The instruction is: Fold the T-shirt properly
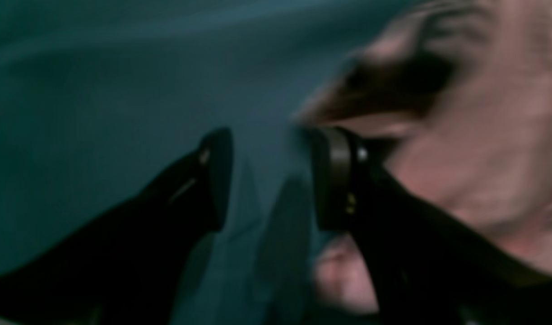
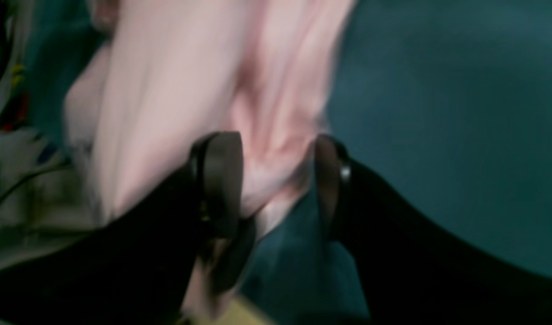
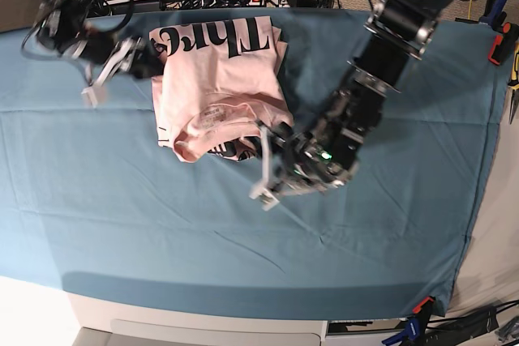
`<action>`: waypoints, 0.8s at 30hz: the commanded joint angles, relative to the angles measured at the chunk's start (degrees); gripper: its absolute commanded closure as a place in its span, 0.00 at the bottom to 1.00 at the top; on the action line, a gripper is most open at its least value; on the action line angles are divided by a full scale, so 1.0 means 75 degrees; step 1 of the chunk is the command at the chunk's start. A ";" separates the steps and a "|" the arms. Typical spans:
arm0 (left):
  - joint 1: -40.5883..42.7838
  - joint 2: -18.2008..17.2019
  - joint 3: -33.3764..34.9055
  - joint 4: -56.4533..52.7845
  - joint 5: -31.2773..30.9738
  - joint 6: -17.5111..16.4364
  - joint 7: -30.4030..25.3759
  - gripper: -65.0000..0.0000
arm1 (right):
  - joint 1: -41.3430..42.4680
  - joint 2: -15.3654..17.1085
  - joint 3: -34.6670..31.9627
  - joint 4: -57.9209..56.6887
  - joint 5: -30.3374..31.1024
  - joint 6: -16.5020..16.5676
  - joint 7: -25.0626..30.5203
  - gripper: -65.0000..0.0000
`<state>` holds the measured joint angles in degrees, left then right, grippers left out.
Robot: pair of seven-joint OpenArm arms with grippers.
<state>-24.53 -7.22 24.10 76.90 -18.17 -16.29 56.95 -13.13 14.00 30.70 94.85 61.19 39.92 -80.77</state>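
Seen from the base view, the T-shirt (image 3: 220, 91) lies bunched in a rough, partly folded heap at the upper centre-left of the frame, on the teal table cloth (image 3: 122, 200), black lettering showing along its top edge and its long axis running more or less top to bottom. We see the right gripper (image 3: 144, 60) at the upper left of that view, against the shirt's upper left corner. In the right wrist view its jaws stand apart, with pink cloth (image 2: 190, 90) gathered between and above them; because of the blur, we cannot tell whether any pad actually bears on the fabric.

The left gripper (image 3: 272, 160) sits at the frame's centre, just off the shirt's lower right corner. In the left wrist view its fingers (image 1: 334, 180) are spread, only teal cloth (image 1: 99, 90) showing in the gap, and the pink shirt (image 1: 483, 135) fills the right side and upper right of that picture, with a dark smear that we take to be lettering.

So each arm flanks an opposite corner of the heap. We judge the shirt still far from a proper fold. For the left arm, the cloth lies toward the upper left in the base frame; a grasp there would call for a short reach onto the hem, and risks pinching the table cloth along with it.
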 commanded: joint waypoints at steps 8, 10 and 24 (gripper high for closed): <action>-0.0653 -0.0921 -0.0606 0.0539 0.0017 0.0210 0.0291 0.61 | 0.0927 0.0909 0.0653 0.0125 -0.0108 0.0010 0.0242 0.59; -0.0621 -0.1265 -0.1020 0.0871 -0.0125 0.0233 0.0303 0.63 | 0.0912 0.1072 0.0973 0.0125 0.0344 0.0010 0.0103 0.59; 0.2544 -0.3025 -0.4395 0.3334 -0.2209 -0.0233 0.1011 0.65 | -0.0522 0.1454 0.3858 0.0379 0.2244 0.0010 0.0103 0.59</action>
<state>-4.38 -29.17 -8.58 100.97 -34.04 -17.96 65.54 -17.19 23.49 59.18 96.73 76.62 39.90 -81.06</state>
